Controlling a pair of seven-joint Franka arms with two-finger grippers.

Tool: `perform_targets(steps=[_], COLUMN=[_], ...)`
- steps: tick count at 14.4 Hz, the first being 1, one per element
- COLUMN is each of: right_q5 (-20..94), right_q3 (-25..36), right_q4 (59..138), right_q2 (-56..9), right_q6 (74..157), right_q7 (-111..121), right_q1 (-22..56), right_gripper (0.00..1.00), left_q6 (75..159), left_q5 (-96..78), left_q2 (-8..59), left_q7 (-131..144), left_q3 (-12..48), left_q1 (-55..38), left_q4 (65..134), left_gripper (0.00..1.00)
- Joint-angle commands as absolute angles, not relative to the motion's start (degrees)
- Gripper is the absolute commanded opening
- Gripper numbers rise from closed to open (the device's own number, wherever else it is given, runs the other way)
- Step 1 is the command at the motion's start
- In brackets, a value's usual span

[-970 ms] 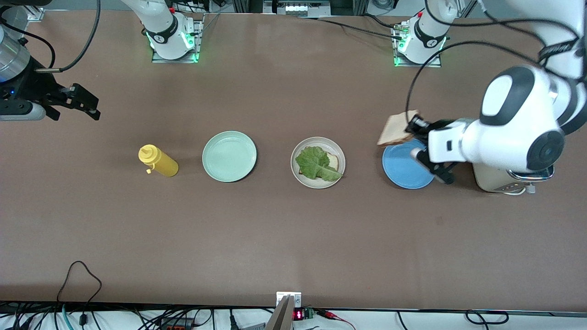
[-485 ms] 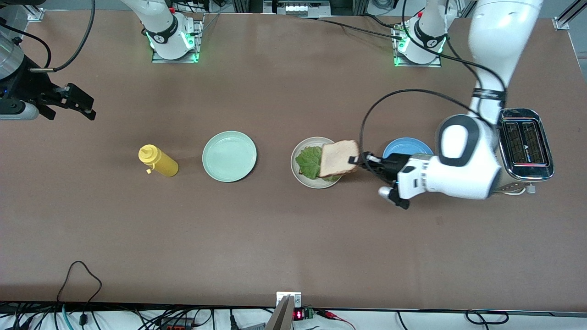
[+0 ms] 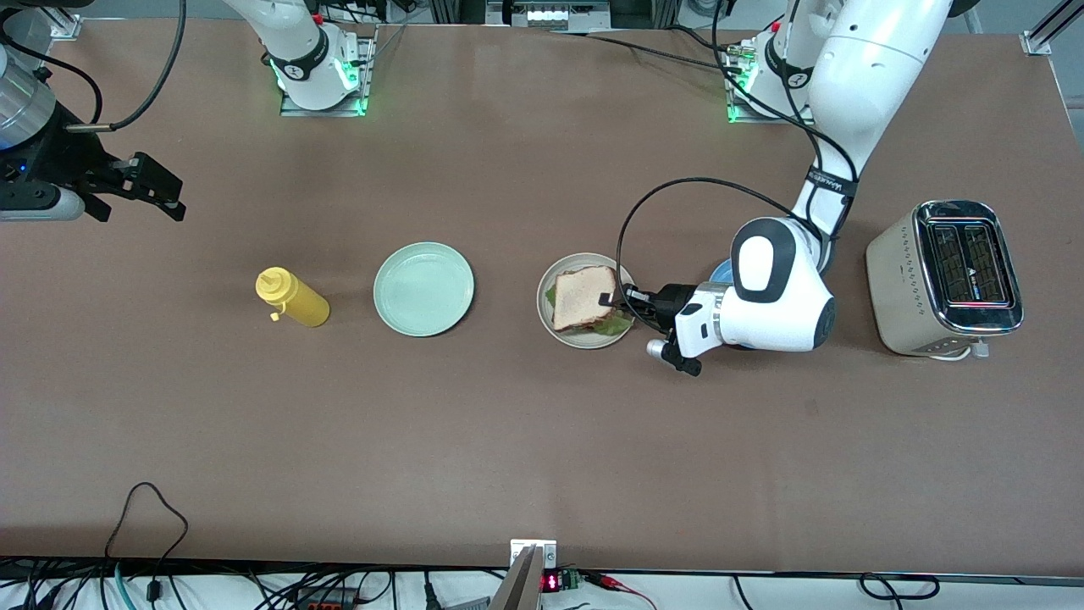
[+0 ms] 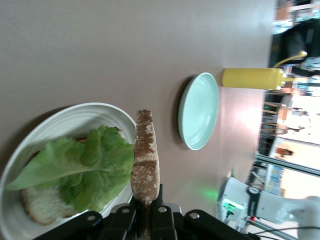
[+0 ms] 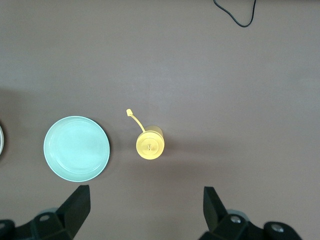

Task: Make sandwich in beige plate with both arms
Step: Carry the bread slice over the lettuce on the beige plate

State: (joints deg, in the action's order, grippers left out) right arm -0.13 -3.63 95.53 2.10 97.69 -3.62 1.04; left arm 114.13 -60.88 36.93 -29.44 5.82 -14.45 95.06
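Over the beige plate (image 3: 546, 318), the left claw (image 3: 611, 300) grips the top toast (image 3: 583, 296) above lettuce (image 4: 80, 165) and bottom slice (image 4: 42, 205); only release remains. Well apart, the right claw (image 3: 157, 188) waits wide.

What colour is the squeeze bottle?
Yellow: the bottle, cap included. It shows best in the right wrist view.

No legible text or nos. anywhere; the toaster (image 3: 944, 280) logo is too small to read.

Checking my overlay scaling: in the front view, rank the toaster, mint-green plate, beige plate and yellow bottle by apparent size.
1. Toaster
2. Mint-green plate and beige plate: near alike, too close to rank.
3. Yellow bottle
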Motion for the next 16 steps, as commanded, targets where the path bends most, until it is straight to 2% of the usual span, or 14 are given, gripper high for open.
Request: perform_targets(steps=[1,5,6,7,8,9,13,16], right_q5=[-0.2,-0.3,-0.3,-0.3,-0.3,-0.4,-0.4,-0.4], right_q3=[-4.0,-4.0,-4.0,-4.0,-4.0,-4.0,-4.1,-4.1], right_q4=[96.0,96.0,96.0,96.0,96.0,96.0,96.0,96.0], right_q2=[3.2,3.2,3.2,3.2,3.2,3.2,3.2,3.2], right_q6=[96.9,96.8,96.8,96.8,96.9,96.9,96.9,96.9], right_q7=[-4.0,-3.6,-3.6,-3.6,-3.8,-3.8,-3.9,-3.9], right_q1=[0.8,0.7,0.7,0.7,0.7,0.8,0.8,0.8], right_gripper=[1.00,1.00,1.00,1.00,1.00,1.00,1.00,1.00], left_q6=[114.5,114.7,114.8,114.8,114.8,114.8,114.6,114.3], left_q5=[-69.6,-70.0,-70.0,-70.0,-70.0,-69.9,-67.9,-59.3], left_q2=[37.2,38.2,38.9,39.4,39.7,39.6,38.0,34.7], left_q7=[-40.9,-43.9,-44.6,-44.6,-44.6,-44.8,-44.6,-43.6], left_q3=[6.0,5.9,5.9,5.9,5.8,5.5,4.6,3.7], left_q1=[-13.7,-13.6,-13.5,-13.4,-13.4,-13.4,-13.2,-13.1], left_q4=[100.1,101.9,102.0,102.0,102.0,102.0,101.4,100.7], left_gripper=[0.02,0.03,0.08,0.19,0.39,0.99,1.00,1.00])
